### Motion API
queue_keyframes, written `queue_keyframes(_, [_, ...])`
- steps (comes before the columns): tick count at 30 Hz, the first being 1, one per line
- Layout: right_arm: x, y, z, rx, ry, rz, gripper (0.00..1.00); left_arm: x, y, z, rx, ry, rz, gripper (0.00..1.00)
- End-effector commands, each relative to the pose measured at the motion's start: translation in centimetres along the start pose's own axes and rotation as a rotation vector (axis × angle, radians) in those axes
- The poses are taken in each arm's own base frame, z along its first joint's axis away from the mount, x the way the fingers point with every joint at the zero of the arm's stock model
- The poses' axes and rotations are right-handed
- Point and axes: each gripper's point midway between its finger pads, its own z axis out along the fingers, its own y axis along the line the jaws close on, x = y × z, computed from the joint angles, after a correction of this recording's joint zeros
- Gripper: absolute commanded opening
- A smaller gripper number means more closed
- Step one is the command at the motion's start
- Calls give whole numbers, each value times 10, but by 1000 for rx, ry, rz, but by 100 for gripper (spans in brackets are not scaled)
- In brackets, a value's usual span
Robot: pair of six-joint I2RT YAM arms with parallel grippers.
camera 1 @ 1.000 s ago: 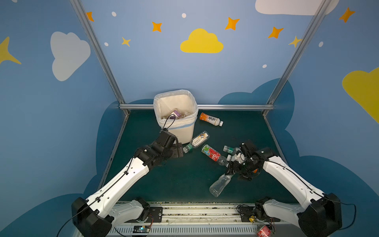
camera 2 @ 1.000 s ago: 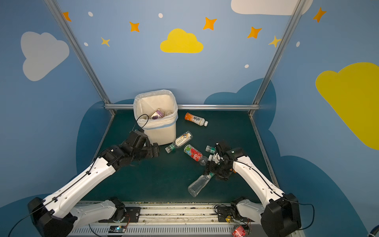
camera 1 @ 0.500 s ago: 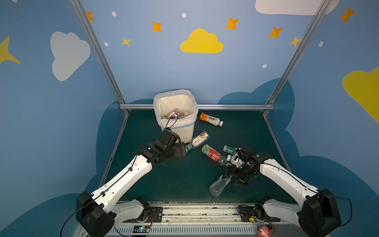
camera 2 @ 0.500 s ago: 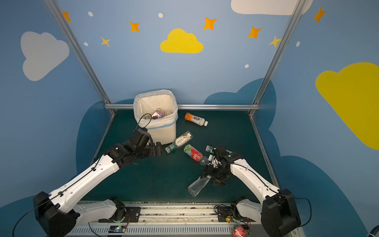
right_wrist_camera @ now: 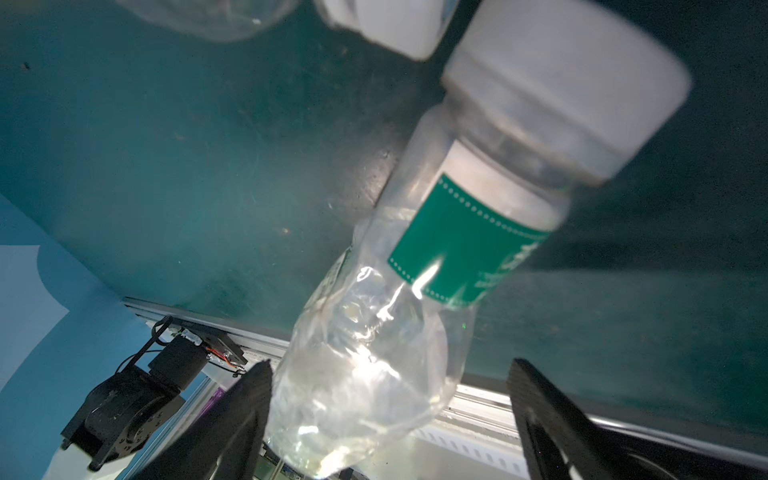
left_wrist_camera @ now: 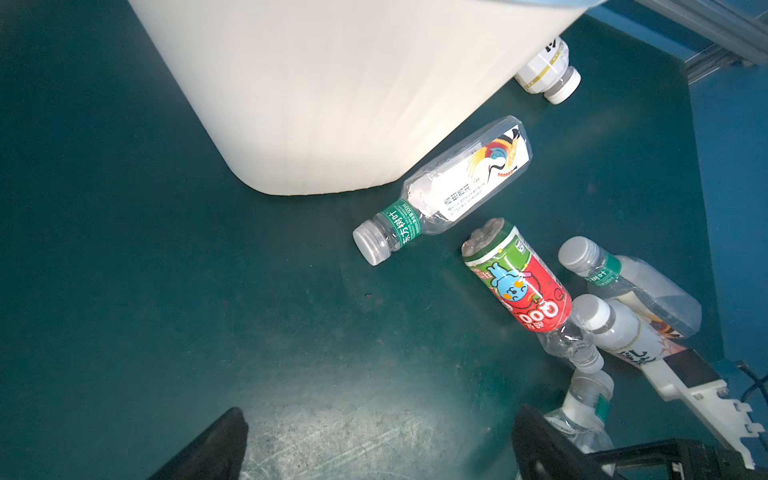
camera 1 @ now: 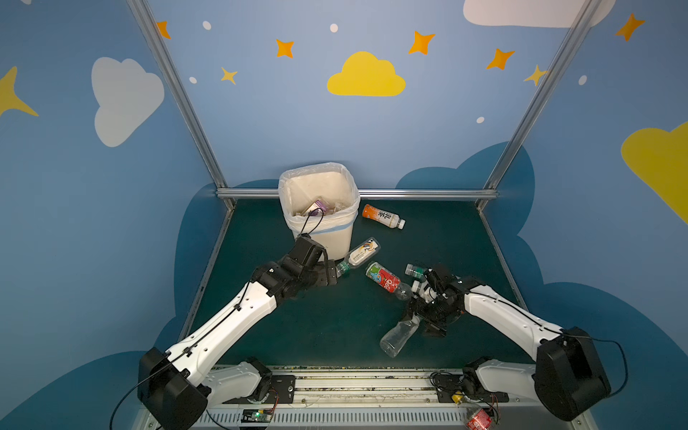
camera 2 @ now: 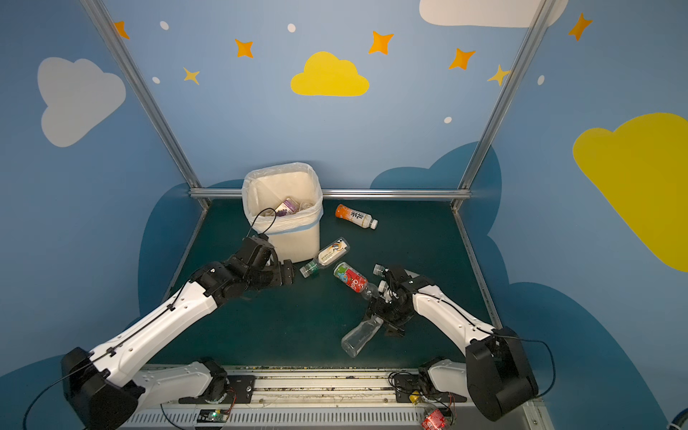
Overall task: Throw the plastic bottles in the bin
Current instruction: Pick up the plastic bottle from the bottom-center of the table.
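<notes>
plastic bottles (camera 1: 383, 280) lie crowded together near the bin (camera 1: 337, 242).

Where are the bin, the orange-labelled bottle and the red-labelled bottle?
bin (camera 1: 337, 242), in a top view, on its bare front wall.
orange-labelled bottle (camera 1: 380, 215), in a top view, on the label at mid-body.
red-labelled bottle (camera 1: 383, 277), in a top view, on the red label.

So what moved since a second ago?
The left gripper stayed almost still by the front of the bin, near the cap of the white-labelled bottle, open and empty. The right gripper came closer over the clear bottle and opened wider around it, without gripping it. That bottle, the other bottles and the bin stayed put.
</notes>
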Motion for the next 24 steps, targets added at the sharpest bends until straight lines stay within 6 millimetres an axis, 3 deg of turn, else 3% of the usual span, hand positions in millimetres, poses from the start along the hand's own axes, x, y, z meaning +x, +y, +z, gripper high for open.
queue_keyframes(1, [-6,0,4,21,-7,-8,90,2,5,-5,-17,0,26,100])
queue_keyframes(24, [-1,-16,2,212,86,-118,82,3,12,2,-34,14,28,100])
